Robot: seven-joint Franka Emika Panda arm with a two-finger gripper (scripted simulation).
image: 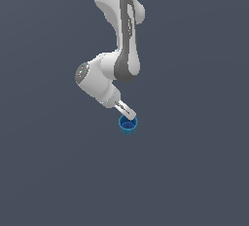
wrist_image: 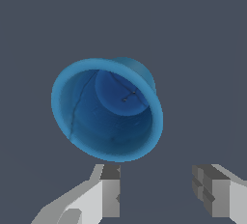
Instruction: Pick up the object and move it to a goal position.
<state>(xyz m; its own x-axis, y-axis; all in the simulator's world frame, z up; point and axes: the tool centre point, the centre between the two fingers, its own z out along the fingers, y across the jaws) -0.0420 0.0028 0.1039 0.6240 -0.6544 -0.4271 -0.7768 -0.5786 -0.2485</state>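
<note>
**Cup just ahead of an open hand, not yet between the fingers**

Exterior view: seen as a small bright blue cup [image: 128, 124] standing upright on the plain dark table [image: 48, 181], mouth up, near the middle of the frame and far from any visible edge or corner. Approached from above and from the exterior view's left by the white hand [image: 127, 110], tilted, fingertips touching or just above the rim. Impossible to tell from this angle whether contact was made. No goal marker visible anywhere.

Wrist view: looked straight down into the cup [wrist_image: 107, 109], round rim facing the camera, hollow inside, darker blue floor showing deep within, body narrowing slightly toward the base. Long axis pointed almost along the line of sight, leaning a little off it. Hand [wrist_image: 161, 194] spread wide, holding nothing; one finger [wrist_image: 111, 196] sat just beside the rim's near edge, the other finger [wrist_image: 214, 194] well off to the side with only bare table before it. Cup therefore offset from the gap's middle, toward the first finger. Judged: a sideways shift and further descent needed before closing, otherwise a likely push or tip of the cup.
</note>
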